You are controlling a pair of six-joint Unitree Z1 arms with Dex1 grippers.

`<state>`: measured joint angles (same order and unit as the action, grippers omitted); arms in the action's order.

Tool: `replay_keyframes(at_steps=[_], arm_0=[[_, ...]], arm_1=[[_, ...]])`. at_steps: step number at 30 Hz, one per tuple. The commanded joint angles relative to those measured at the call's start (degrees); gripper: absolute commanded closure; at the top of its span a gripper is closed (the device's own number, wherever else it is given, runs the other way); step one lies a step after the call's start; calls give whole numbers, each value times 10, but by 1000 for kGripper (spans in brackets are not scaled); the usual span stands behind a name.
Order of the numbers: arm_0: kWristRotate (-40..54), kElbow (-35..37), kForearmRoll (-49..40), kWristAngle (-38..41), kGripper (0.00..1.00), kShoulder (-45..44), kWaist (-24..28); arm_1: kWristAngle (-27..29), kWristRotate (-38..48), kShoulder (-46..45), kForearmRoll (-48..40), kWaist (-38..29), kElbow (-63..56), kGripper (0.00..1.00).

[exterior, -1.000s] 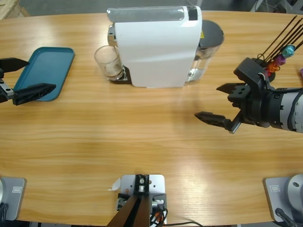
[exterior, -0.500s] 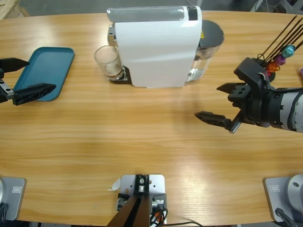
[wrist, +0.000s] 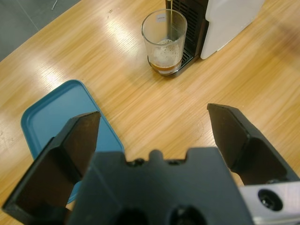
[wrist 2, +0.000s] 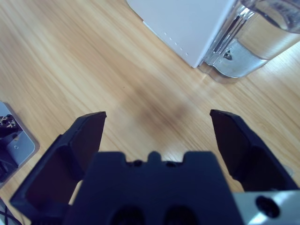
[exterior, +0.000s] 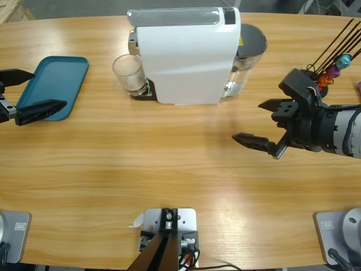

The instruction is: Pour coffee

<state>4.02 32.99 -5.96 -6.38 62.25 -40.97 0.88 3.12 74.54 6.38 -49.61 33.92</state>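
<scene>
- At far left, left gripper [exterior: 25,90]: jaws spread wide, nothing between them, hanging over the near edge of the teal tray [exterior: 53,84].
- Right of the tray, clear glass [wrist: 164,42] standing on the drip grate under the spout of the white coffee machine [exterior: 186,53]; well apart from both grippers.
- Inside the glass, the coffee [wrist: 165,67]: a shallow brown layer under pale foam, with a thin stream falling from the spout (brewing apparently not finished).
- Behind the machine's right side, clear water tank [wrist 2: 262,33] with a dark lid.
- At right, right gripper [exterior: 268,124]: jaws likewise wide apart and empty, over bare table [exterior: 169,169], near the tank side of the machine.
- Best handling, as a judgement: wait for the stream to stop, then approach the glass level from its open left side with the left gripper, close on the mid-wall, slide clear of the spout before lifting, keep upright.
</scene>
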Motion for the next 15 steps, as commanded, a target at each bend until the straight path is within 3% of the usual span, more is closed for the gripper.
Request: replay_keyframes(at_steps=[1, 7, 15], arm_0=[[-7, -7, -6, 6, 9, 17, -5], [-5, 4, -7, 6, 12, 15, -5], [22, 76, 16, 25, 13, 67, -5]], arm_1=[[12, 0, 13, -7, -6, -16, 0], [13, 0, 7, -7, -6, -15, 0], [15, 23, 3, -11, -5, -9, 0]])
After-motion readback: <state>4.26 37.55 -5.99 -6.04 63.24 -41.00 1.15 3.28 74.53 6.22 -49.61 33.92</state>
